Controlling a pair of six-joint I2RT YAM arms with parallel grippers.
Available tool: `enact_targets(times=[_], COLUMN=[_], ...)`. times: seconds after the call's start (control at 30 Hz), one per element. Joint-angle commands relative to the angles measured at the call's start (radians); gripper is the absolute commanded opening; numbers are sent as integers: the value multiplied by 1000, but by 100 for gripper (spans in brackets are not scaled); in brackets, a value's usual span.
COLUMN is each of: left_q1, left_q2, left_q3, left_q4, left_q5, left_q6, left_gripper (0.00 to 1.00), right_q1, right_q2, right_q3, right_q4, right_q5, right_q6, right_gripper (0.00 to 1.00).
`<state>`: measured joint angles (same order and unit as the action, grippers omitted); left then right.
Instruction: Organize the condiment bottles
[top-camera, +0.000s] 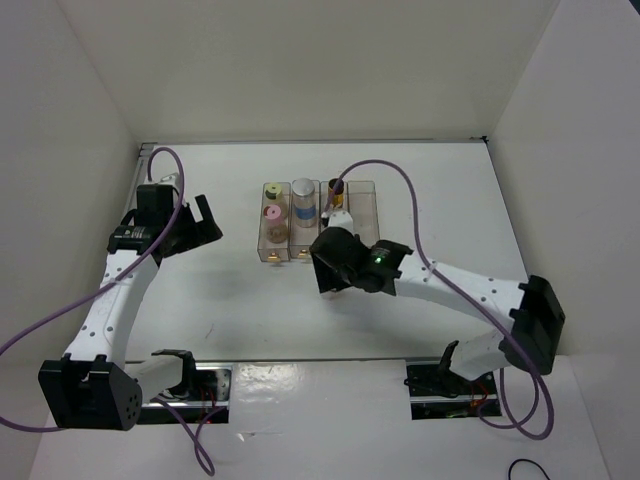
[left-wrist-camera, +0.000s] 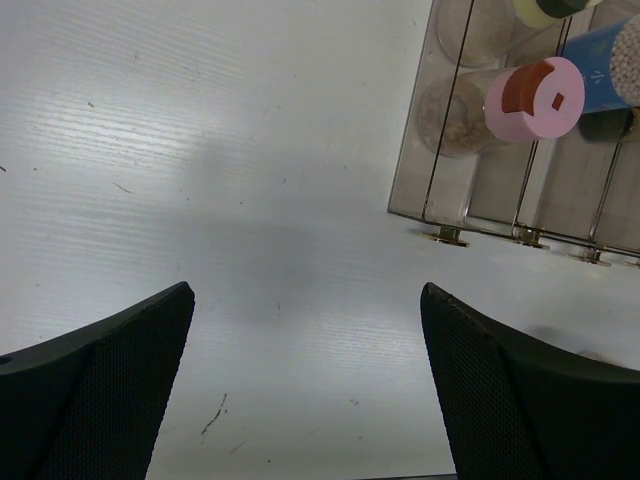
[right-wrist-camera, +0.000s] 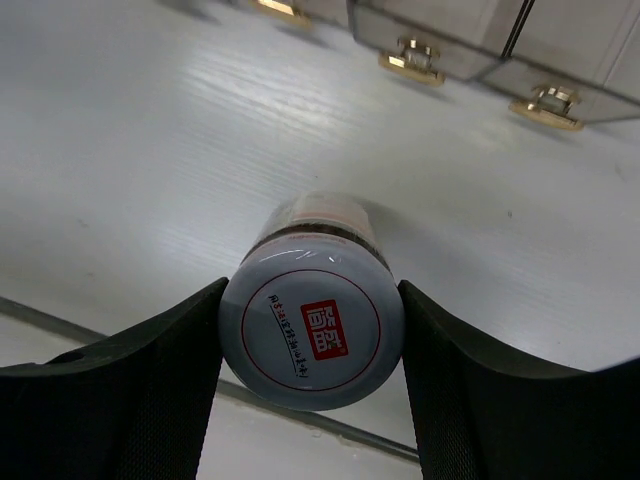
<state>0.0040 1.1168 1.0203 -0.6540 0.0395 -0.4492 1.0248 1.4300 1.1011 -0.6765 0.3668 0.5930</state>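
Observation:
My right gripper is shut on the jar with the silver-grey lid, one finger on each side of the lid, just in front of the clear bins. In the top view the right gripper hides that jar. In the bins stand the yellow-green-lid jar, the pink-lid jar, the white-lid jar with blue label and the dark bottle with gold band. My left gripper is open and empty, left of the bins; in its wrist view the pink lid shows.
The bins form one row with gold clips along their near edge. White walls close off the table at the left, back and right. Purple cables loop over both arms. Bare tabletop lies under the left gripper.

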Motion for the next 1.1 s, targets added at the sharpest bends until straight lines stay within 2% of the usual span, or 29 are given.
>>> enact_targets(times=[0.0, 0.07, 0.23, 0.4, 0.67, 0.87, 1.07], left_q1=[5, 5, 5, 5, 5, 5, 14], left_q2=[-22, -22, -12, -3, 26, 57, 57], left_q3=[-2, -2, -11, -11, -11, -11, -11], left_q4=[23, 24, 24, 33, 33, 42, 51], left_q5=[5, 5, 14, 23, 63, 88, 88], left_q6=[1, 1, 1, 1, 21, 30, 30], left_gripper=[100, 100, 100, 100, 100, 100, 100], right_q1=[-40, -86, -351, -517, -607, -617, -617], right_q2=[-131, -166, -187, -115, 67, 227, 332], right_q3=[149, 181, 233, 305, 425, 520, 529], right_q4=[-3, -3, 57, 100, 172, 192, 238], right_q5=[67, 67, -32, -52, -43, -61, -62], right_q6=[-36, -76, -182, -242, -300, -321, -331], right_gripper=[34, 34, 32, 32, 32, 31, 31])
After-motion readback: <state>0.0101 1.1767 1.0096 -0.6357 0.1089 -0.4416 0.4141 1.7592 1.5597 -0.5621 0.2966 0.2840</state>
